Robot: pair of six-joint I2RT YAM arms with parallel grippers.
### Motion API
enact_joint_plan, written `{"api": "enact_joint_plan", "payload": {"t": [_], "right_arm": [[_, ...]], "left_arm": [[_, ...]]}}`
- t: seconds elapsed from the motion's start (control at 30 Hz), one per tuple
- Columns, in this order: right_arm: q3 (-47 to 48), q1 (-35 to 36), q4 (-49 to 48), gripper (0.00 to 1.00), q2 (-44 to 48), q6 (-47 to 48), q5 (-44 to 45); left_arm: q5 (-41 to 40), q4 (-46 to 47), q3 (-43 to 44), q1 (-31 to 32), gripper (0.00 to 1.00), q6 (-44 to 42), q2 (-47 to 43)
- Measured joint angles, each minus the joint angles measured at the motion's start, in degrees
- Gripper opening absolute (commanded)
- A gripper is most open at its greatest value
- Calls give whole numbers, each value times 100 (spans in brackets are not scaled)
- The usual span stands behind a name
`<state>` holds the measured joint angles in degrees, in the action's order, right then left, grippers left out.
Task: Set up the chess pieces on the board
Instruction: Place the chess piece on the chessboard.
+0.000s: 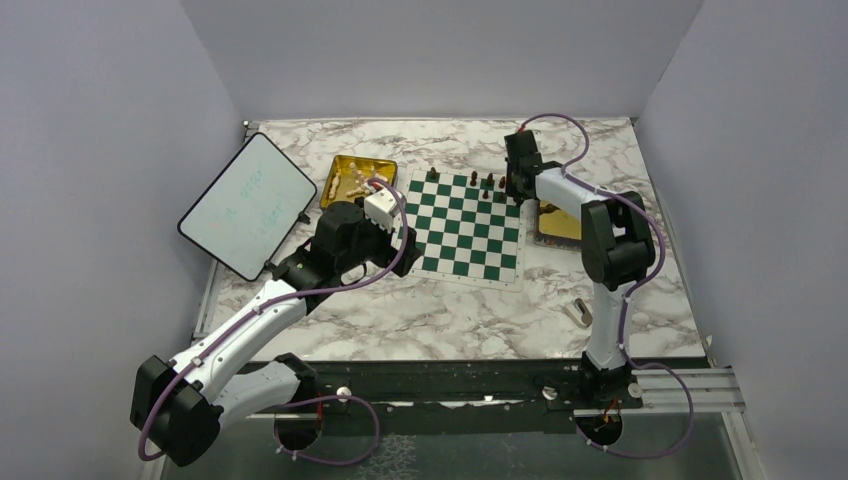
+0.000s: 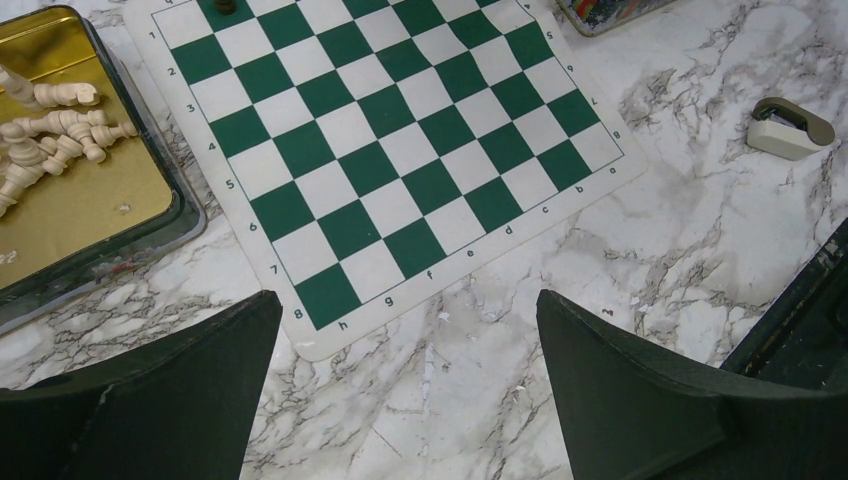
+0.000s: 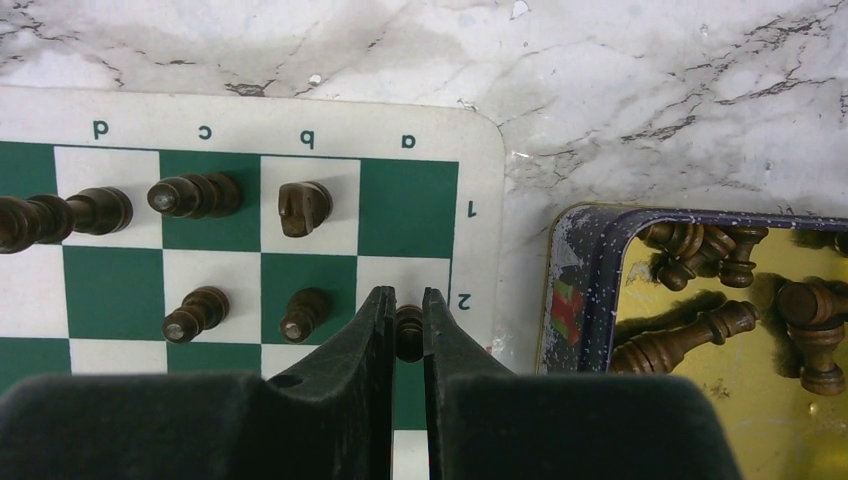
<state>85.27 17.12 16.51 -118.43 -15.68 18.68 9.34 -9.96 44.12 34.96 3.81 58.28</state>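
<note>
Marble desk, green-white board. Right jaws pinch dark pawn at a2: centre it, set upright, release gently, clear of b2 pawn. Left jaws spread wide.

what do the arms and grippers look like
The left arm and right arm share white links, bulky black joints and a looping purple cable. The left gripper and right gripper are matte black with tapering fingers.
</note>
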Motion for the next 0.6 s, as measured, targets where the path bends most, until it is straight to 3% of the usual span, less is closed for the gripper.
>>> {"api": "enact_joint_plan", "payload": {"t": [0.3,0.6], "right_arm": [[0,0,-61,15,-42,2,-7],[0,0,-61,26,-120,7,-9]], "left_arm": [[0,0,0,0,99,0,0],[0,2,0,0,99,0,0]]}}
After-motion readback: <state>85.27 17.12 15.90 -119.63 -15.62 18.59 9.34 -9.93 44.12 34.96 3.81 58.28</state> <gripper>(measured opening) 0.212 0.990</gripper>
